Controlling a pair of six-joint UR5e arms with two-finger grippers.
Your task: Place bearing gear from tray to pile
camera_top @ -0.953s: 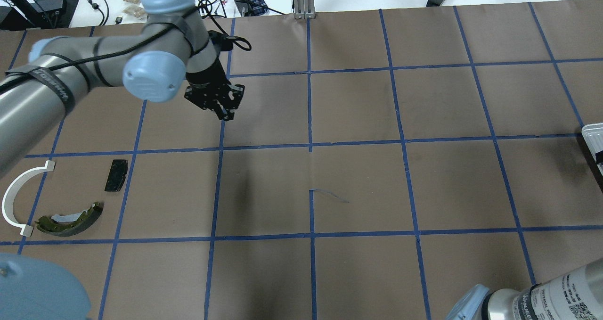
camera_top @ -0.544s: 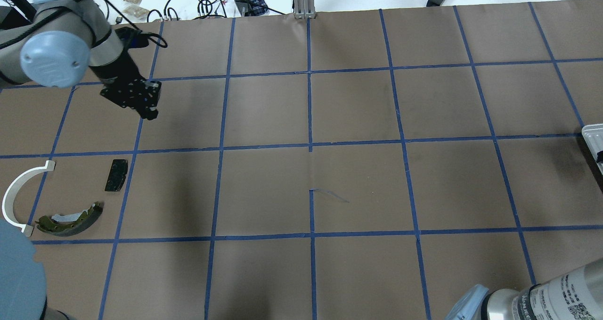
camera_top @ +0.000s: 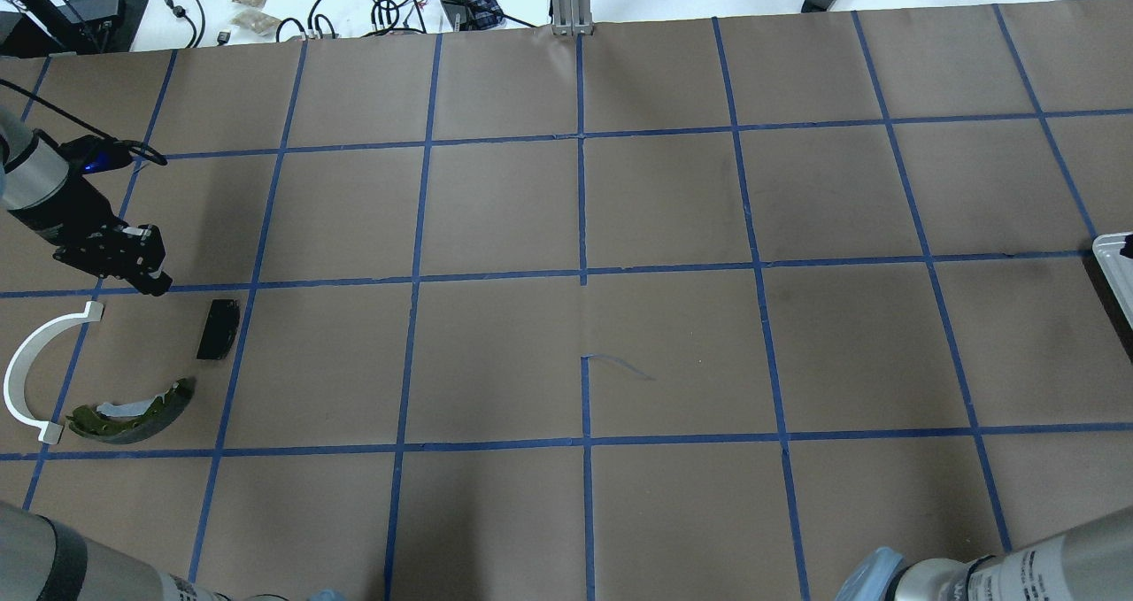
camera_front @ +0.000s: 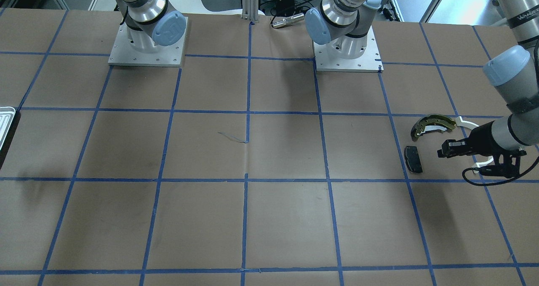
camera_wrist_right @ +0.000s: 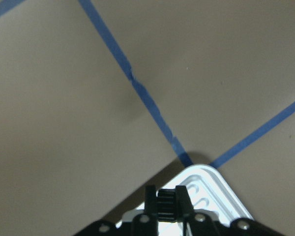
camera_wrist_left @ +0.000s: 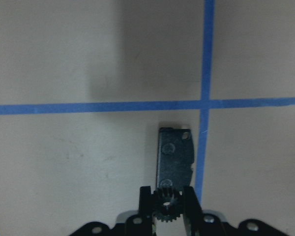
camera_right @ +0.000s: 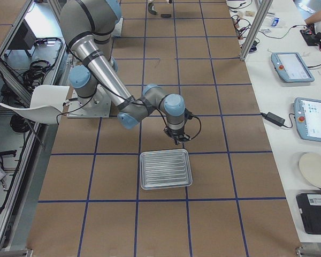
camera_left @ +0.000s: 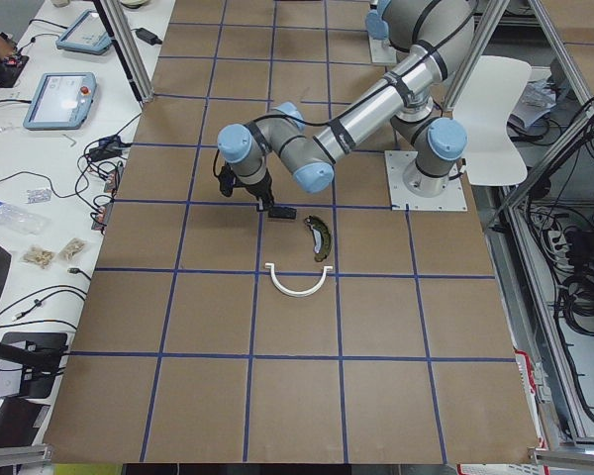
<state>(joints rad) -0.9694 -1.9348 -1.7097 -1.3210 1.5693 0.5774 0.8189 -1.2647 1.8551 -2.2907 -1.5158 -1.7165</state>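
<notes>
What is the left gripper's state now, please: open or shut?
Shut on the bearing gear: in the wrist view the left gripper has both fingers against the small toothed gear.

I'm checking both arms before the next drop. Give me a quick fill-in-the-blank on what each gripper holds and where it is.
1. The left gripper has its jaws shut on a small black ____.
2. Just ahead of it on the table lies the pile's black brake ____.
3. The right gripper, jaws shut on a second gear, hangs over a corner of the ____.
Missing words: gear; pad; tray.
</notes>
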